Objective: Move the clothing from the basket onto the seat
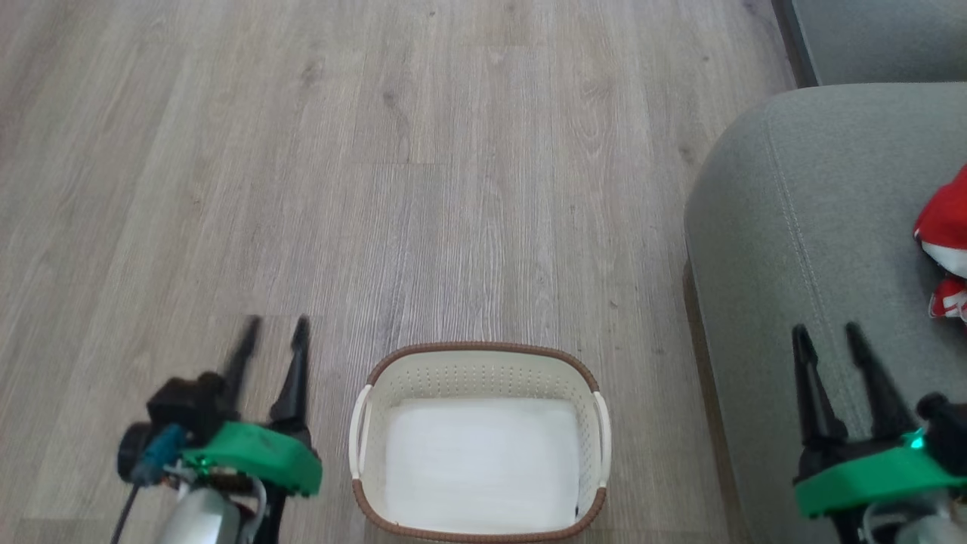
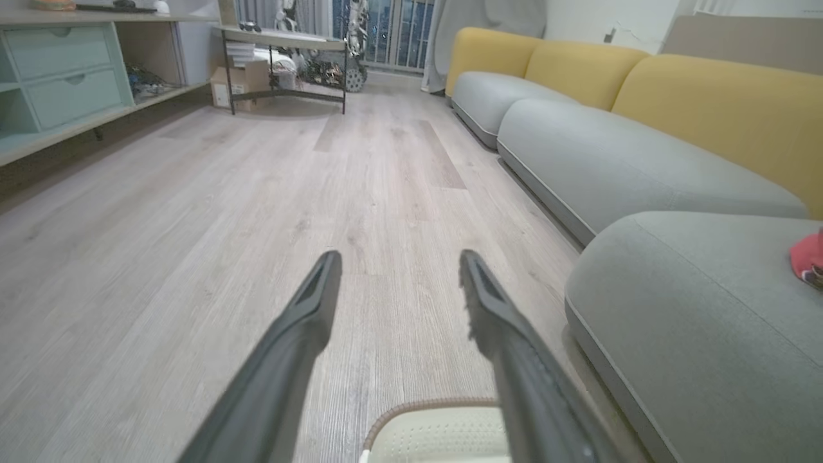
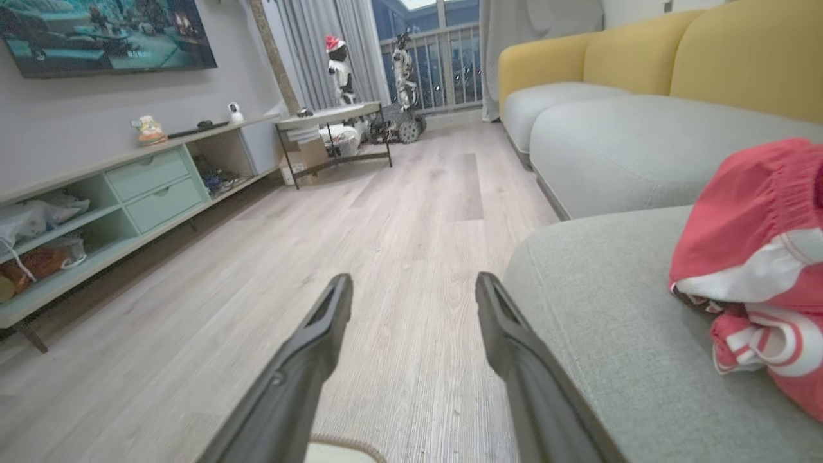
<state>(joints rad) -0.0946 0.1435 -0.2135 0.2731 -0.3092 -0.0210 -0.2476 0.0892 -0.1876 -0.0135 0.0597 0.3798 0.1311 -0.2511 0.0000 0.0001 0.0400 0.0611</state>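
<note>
Clothing (image 1: 944,227) on seat (image 1: 793,249) | basket (image 1: 483,349) on floor (image 1: 378,189), white sheet (image 1: 483,461) inside | left, right jaws parted, empty

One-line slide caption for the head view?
Red clothing lies on the seat; the basket holds a white sheet; left gripper and right gripper open.

Floor (image 1: 378,189): pale grey-brown wood planks.
Backrests (image 2: 720,109): yellow, rounded, side by side.
Shelf unit (image 3: 154,183): mint drawers, low against the wall.
Television (image 3: 109,35): wall-mounted above the shelf unit.
Side table (image 3: 334,116): dark frame, cardboard box (image 3: 312,154) beneath.
</note>
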